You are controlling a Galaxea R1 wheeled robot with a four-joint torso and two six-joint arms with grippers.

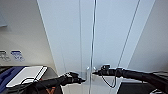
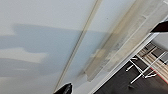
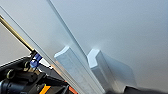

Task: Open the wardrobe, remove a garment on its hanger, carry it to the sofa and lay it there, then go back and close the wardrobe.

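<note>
The head view looks from above, close up, at the wardrobe point(image 1: 100, 37) doors. Both wrist views sit nearer still, sharing the door seam; the right one faces the handles point(image 3: 82, 70).

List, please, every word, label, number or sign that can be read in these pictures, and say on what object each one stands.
None can be read.
Two small signs on the wall, to the left of the wardrobe: one blue and white, one greyish, both too blurred to read.
The wardrobe doors and the handles: plain white, no text.
The left gripper and the right gripper: no legible marking.
</note>
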